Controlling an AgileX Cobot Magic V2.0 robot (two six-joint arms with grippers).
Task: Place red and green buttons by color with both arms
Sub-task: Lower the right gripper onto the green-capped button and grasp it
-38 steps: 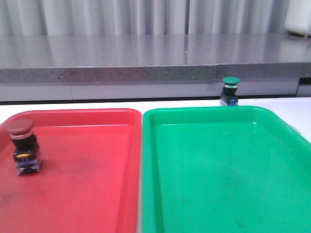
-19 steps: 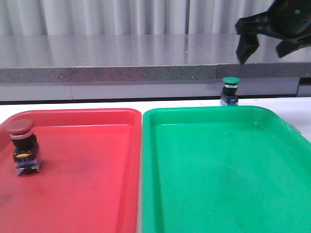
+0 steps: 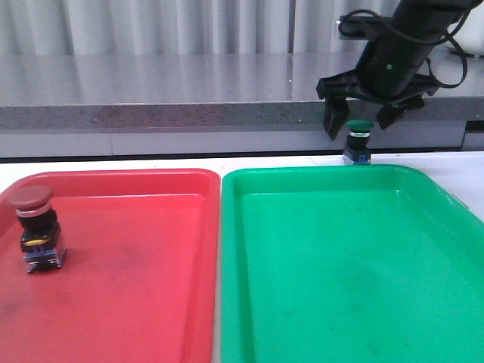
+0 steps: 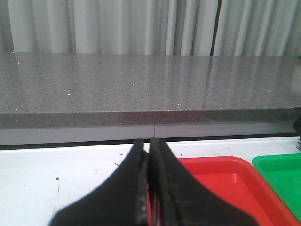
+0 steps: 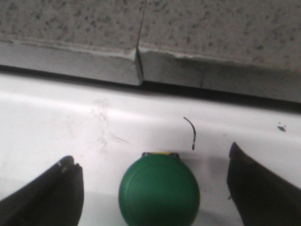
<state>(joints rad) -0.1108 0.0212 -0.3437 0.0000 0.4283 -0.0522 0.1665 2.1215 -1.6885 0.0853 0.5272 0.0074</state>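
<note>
The green button [image 3: 358,141] stands upright on the white table just behind the green tray [image 3: 423,181]. My right gripper [image 3: 360,125] hangs open right over it, one finger on each side of the cap and neither touching. The right wrist view shows the green button's cap [image 5: 159,190] centred in the right gripper [image 5: 160,188]. Inside the red tray [image 3: 181,181], at its left side, the red button [image 3: 36,227] stands upright. My left gripper [image 4: 149,148] is shut with nothing in it, out of sight of the front view.
A grey stone ledge [image 3: 189,83] runs along the back of the table, close behind the green button. The two trays lie side by side and fill the near table. A short dark mark [image 5: 191,132] lies on the white table near the ledge.
The right arm has come in from the upper right and dropped over the green button, its fingers now on both sides of the cap. Both buttons stand where they were.
</note>
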